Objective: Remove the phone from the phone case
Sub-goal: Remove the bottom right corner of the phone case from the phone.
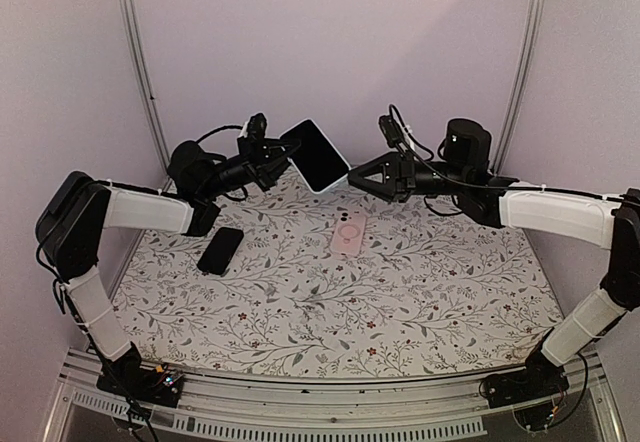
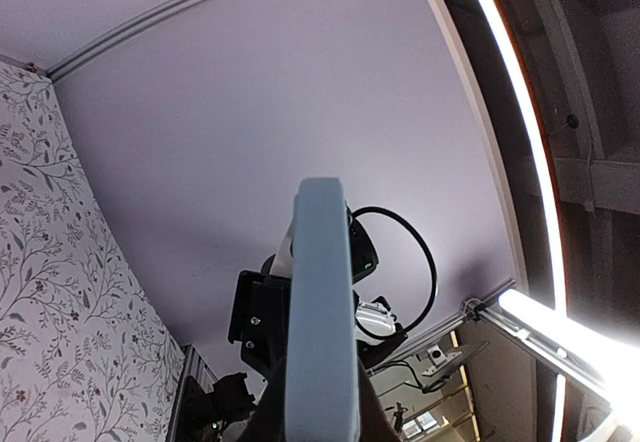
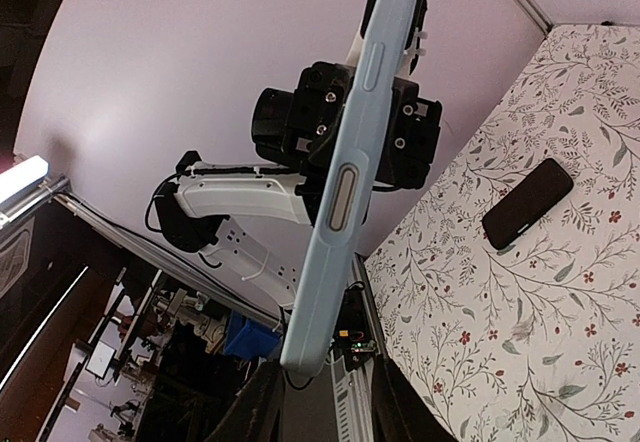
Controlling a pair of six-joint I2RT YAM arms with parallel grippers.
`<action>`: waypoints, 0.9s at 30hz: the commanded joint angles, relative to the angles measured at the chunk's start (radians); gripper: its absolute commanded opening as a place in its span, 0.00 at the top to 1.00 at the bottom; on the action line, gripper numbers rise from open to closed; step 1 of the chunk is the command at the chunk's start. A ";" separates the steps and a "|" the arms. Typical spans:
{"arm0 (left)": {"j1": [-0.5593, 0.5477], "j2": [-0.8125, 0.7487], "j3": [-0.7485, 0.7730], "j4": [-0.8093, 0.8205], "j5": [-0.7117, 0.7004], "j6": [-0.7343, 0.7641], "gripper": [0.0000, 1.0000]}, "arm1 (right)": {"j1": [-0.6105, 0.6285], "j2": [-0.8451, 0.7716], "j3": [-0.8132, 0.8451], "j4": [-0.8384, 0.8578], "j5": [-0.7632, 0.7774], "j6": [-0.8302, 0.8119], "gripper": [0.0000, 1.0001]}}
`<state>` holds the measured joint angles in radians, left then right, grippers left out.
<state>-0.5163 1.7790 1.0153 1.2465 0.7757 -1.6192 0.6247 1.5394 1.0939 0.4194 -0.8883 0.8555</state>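
While your left claw [image 1: 283, 155] clamps the phone case [image 3: 345, 172] above the table [image 1: 420, 302], your right claw [image 1: 353, 178] sits at its other end.
Far left, a black handset [image 1: 221, 250] lies flat on the table. The light blue case, phone [image 1: 318, 157] in it, hangs tilted between your two arms. Your right claw's fingers [image 3: 268, 402] stand apart with the case's end between them; contact cannot be told. A pink case [image 1: 349, 233] lies on the table beneath.
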 commanded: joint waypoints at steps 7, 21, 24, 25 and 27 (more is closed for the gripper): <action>-0.011 -0.005 0.032 0.098 -0.003 -0.004 1.00 | -0.017 -0.015 -0.004 0.016 0.018 0.025 0.67; -0.014 -0.026 0.046 0.062 0.002 0.036 1.00 | -0.017 -0.001 -0.014 -0.024 0.049 0.032 0.70; -0.014 -0.033 0.048 0.062 -0.002 0.038 1.00 | -0.017 0.002 -0.023 -0.043 0.064 0.030 0.72; -0.014 -0.034 0.050 0.061 -0.003 0.039 1.00 | -0.017 0.002 -0.027 -0.051 0.070 0.026 0.73; -0.014 -0.039 0.054 0.062 -0.006 0.039 1.00 | -0.019 0.004 -0.033 -0.083 0.093 0.017 0.74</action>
<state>-0.5163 1.7790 1.0183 1.2354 0.7738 -1.5764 0.6186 1.5383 1.0878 0.4080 -0.8639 0.8818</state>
